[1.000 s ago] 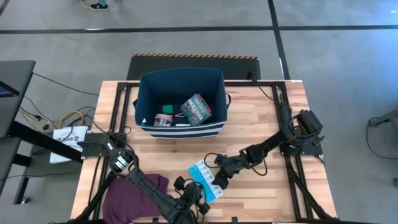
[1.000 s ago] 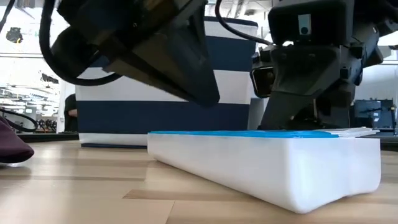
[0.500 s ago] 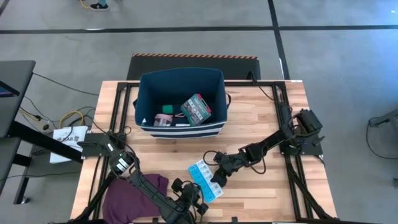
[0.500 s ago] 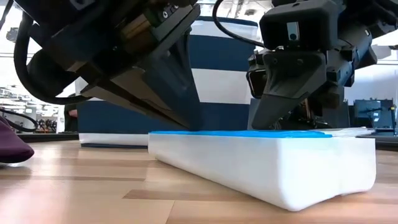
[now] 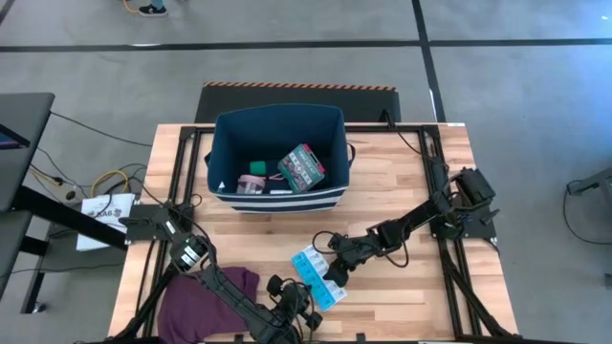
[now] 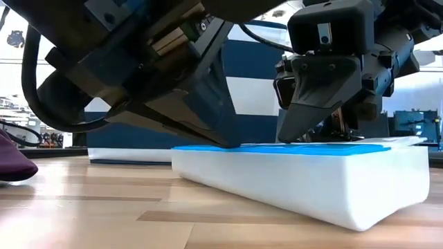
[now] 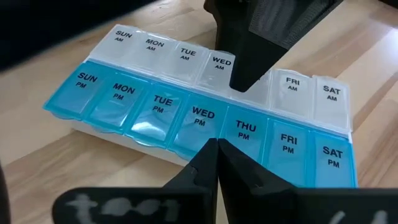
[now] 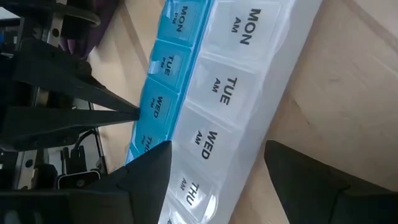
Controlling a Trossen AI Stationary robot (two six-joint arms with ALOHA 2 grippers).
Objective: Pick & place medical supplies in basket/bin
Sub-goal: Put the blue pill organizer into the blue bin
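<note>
The light-blue and white pill organizer (image 5: 314, 275) lies flat on the wooden table, near its near edge, with my two grippers on opposite sides of it. My left gripper (image 7: 216, 149) is shut and meets the blue PM row. My right gripper (image 8: 214, 171) is open over the white AM row. The navy bin (image 5: 218, 158) stands toward the far edge. Inside it lie a green-white box (image 5: 302, 167) and a pink-white tape roll (image 5: 251, 183). My left gripper has its shut fingertips (image 7: 216, 145) against the long edge of the blue row (image 7: 208, 127), between WED PM and THU PM. It comes in low and slanting down from the table's near left, across the organizer, which lies flat on the table. My right gripper has one fingertip (image 7: 244, 84) down on the white row's lids near THU AM (image 7: 258, 87), coming from above and from the right. The other finger (image 8: 305, 174) stands past the organizer's far long edge; I cannot tell whether it touches.
A purple cloth (image 5: 206, 296) lies at the table's near left, beside the left arm. The bin's striped wall (image 6: 249, 90) rises behind the organizer (image 6: 304, 180) in the low view. Bare wood lies between the organizer and the bin.
My right gripper has hardly moved and is still over the organizer. My left gripper has come down and forward until its tips meet the blue row's edge. The organizer has slid a little along the table toward the right, staying flat.
</note>
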